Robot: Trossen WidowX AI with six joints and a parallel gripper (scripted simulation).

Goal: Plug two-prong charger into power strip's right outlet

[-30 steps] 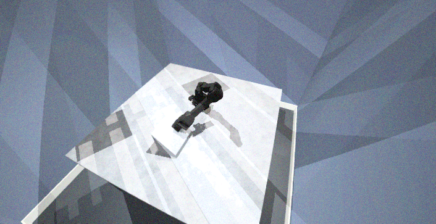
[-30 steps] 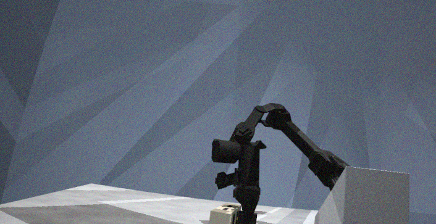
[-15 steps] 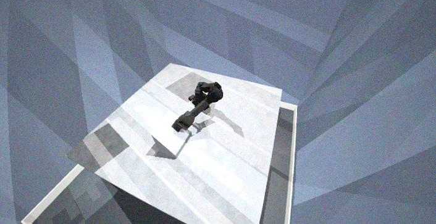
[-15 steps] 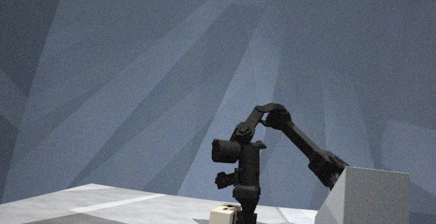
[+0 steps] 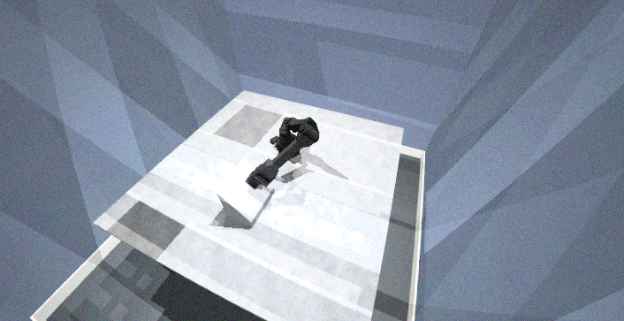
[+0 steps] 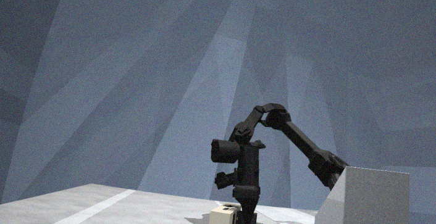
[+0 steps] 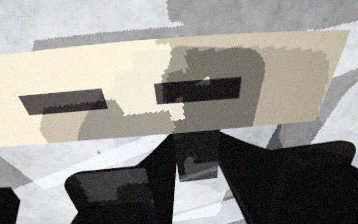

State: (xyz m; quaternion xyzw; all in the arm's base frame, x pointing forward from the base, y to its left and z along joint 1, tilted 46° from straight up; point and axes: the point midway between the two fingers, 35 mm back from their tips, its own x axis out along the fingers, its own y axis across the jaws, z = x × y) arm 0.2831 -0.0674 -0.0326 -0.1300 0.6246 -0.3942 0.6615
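Blue walls surround the pale counter (image 5: 336, 243) (image 6: 102, 203); partly open, the fingers grip a dark charger (image 7: 197, 155) (presumably), just below the cream strip (image 6: 220, 216) (image 7: 290, 85), apparently for aiming at its one-o'clock slot (image 7: 200, 91).

From top, the power strip (image 5: 297, 159) (image 6: 222, 216) (image 7: 290, 85) lies on the table (image 5: 327, 248) (image 6: 102, 197) (image 7: 80, 17), at two o'clock from the block (image 5: 249, 196) (image 6: 377, 197). In wrist view, the charger (image 7: 198, 155) is at six o'clock from the right slot (image 7: 198, 91).

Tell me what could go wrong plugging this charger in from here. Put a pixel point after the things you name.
The gripper (image 6: 247, 217) (image 7: 191, 135) holds the charger (image 7: 198, 169) by the power strip (image 5: 297, 160) (image 6: 220, 217) (image 7: 290, 80), prongs hidden, so a crooked push might jam at the shutter. Two dark slots sit side by side; it could pick the wrong one. Shadows across the strip may mislead aiming.
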